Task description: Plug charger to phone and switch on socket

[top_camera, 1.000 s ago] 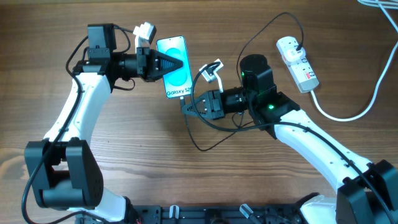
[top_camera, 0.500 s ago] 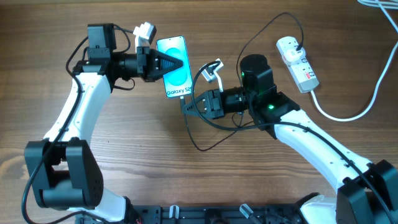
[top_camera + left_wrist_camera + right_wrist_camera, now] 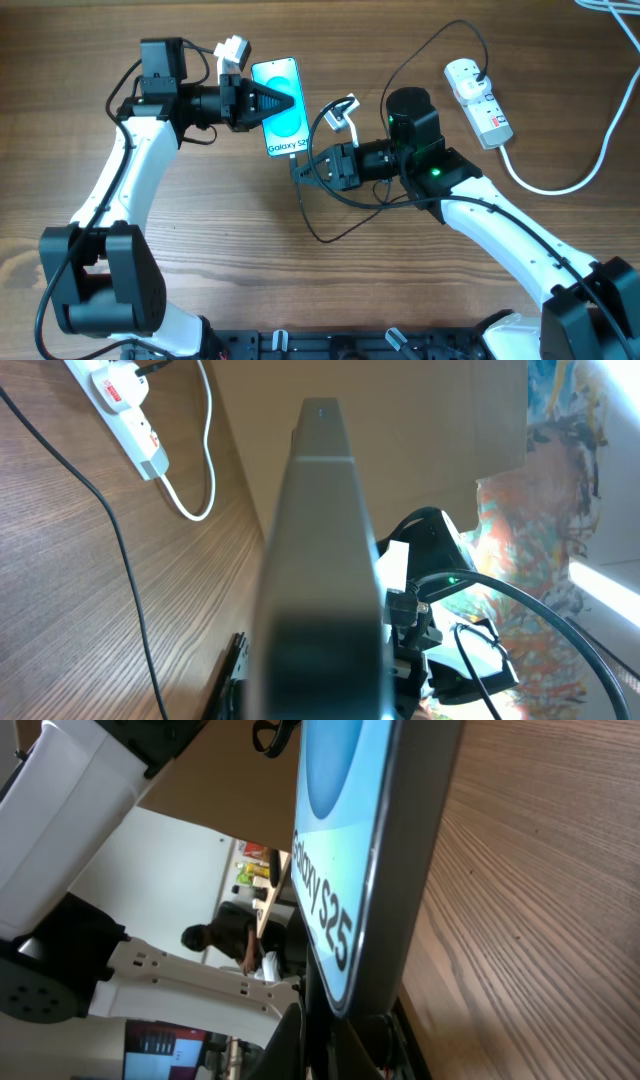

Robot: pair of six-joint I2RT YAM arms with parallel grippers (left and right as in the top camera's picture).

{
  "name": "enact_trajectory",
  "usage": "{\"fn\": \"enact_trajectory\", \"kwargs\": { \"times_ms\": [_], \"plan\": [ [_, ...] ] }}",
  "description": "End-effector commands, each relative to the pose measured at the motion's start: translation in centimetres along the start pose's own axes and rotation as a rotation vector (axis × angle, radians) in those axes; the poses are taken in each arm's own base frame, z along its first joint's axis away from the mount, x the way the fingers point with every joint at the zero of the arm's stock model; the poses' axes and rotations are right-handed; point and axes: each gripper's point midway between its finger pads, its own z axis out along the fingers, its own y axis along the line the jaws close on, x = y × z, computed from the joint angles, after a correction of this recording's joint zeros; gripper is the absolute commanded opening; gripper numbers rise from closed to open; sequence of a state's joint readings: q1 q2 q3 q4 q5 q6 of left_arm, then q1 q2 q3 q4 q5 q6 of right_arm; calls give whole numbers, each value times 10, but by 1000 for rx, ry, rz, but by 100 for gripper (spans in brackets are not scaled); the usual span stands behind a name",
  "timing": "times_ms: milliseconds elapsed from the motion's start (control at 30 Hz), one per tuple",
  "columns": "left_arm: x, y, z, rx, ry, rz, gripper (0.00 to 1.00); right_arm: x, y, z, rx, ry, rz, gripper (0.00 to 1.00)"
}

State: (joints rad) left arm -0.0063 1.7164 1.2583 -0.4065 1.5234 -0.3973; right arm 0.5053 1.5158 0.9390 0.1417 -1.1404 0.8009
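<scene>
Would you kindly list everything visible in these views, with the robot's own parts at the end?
phone: one, turquoise screen reading Galaxy S25, left of centre.
socket: one, white with red switches, upper right.
charger: one, thin black cable, running from the socket and looping round to the phone's lower edge.
white lead: one, thick, curving from the socket off the right edge.
table: one, brown wood, under everything.
left gripper: one, black, shut on the phone.
right gripper: one, black, at the phone's lower edge, shut on the charger's tip.
</scene>
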Motion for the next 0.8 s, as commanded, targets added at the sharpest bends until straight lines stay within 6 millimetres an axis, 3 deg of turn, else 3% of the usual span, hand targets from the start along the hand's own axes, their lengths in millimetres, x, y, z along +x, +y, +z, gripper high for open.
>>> {"fn": "enact_trajectory", "kwargs": {
  "times_ms": [0,767],
  "plan": [
    [3,-10,1,36,21,8,4,-12,-6,-4,35,-55,-2,4],
    [3,-10,1,36,21,8,4,-16,-8,2,64,-87,6,4]
  ]
}}
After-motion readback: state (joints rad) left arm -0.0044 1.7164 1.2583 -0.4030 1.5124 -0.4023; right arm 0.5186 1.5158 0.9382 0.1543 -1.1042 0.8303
